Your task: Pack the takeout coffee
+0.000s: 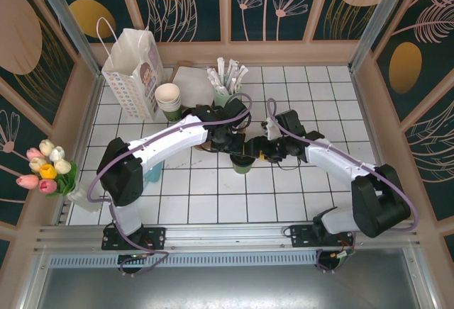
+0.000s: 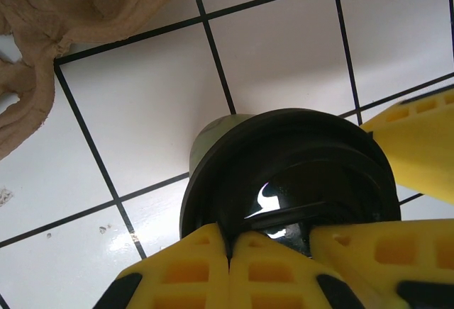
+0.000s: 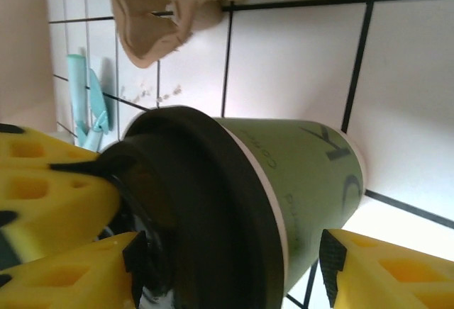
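Note:
The takeout coffee [image 1: 242,163], a dark green paper cup [image 3: 305,174] with a black lid [image 2: 291,174], stands upright on the white tiled table between both arms. My left gripper [image 1: 233,147] is above it. In the left wrist view its yellow fingers [image 2: 177,273] are shut against each other, and the gripper's tips [image 2: 230,242] rest at the lid's near rim. My right gripper [image 1: 261,154] is open and straddles the cup [image 3: 230,263]. One pad [image 3: 135,266] is by the lid and the other [image 3: 328,259] is beside the cup wall with a small gap.
A brown pulp carrier [image 2: 42,61] lies just beyond the cup. At the back left stand a white paper bag [image 1: 135,68], a stack of lidless cups [image 1: 169,100] and a pale green cup of wrapped sticks [image 1: 225,86]. A teal object [image 1: 152,174] and tulips [image 1: 46,167] are on the left.

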Controlling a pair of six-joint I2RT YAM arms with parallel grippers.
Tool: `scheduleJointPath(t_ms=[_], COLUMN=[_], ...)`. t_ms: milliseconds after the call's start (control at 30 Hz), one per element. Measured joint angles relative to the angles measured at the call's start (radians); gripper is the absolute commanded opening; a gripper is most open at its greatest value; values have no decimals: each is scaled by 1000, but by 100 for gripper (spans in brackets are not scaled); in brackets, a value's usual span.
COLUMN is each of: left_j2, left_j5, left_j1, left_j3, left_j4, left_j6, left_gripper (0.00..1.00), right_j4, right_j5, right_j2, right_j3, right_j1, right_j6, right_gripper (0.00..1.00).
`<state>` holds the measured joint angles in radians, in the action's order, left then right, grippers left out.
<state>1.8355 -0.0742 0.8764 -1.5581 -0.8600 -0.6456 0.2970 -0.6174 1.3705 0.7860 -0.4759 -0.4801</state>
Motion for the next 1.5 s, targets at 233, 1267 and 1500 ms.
scheduleJointPath(t_ms=[233,1267,1500], left_j2=[0,-281,-282], left_j5=[-14,-470,-499], left_j1=[-2,-214,-219], left_j3=[0,626,684], left_j4=[2,684,776], left_j6=[16,-242,-242], left_gripper=[21,23,15], right_j4=[-8,-45,-68], right_j5=[13,73,76], right_j2=[-2,-8,-9], right_j3=[-1,-2,-17], right_j1=[-6,-37,-37], right_j6=[-4,-28,-32], right_gripper=[53,47,46])
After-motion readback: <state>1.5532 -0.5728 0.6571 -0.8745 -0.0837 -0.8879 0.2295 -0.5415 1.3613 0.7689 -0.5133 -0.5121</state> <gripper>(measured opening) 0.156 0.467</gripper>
